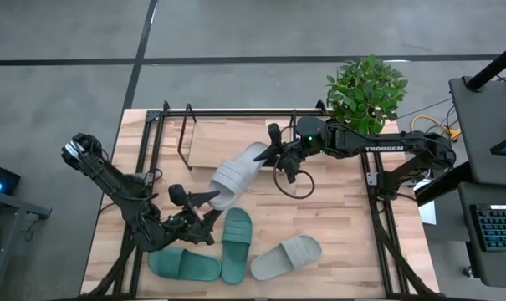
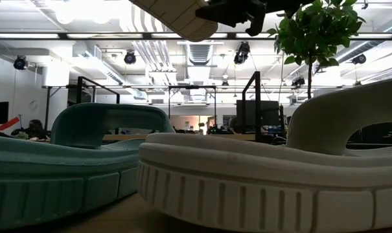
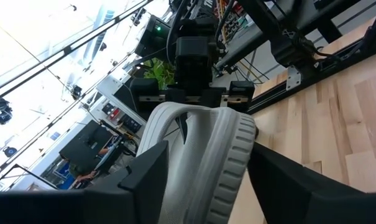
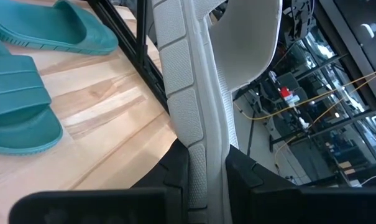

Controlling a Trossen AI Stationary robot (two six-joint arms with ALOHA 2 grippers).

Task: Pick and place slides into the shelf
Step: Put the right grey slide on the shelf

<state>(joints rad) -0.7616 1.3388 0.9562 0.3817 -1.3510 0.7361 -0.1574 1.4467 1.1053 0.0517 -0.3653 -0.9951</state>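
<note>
While both claws grip it, left claw (image 1: 204, 201) and right claw (image 1: 275, 150), the grey slide (image 1: 238, 172) slants toward the front left.

Bright ceiling glare, dim foreground

Held slide (image 1: 236, 173) up over table (image 1: 336, 217) centre, between left gripper (image 1: 204, 199) at one end and right gripper (image 1: 275, 150) at the other. Shelf (image 1: 204, 142) behind it. Three slides lie near front edge: two (image 1: 184, 265) (image 1: 236, 245) left, one (image 1: 286, 257) right. Plant (image 1: 366, 90) at back right corner.
</note>
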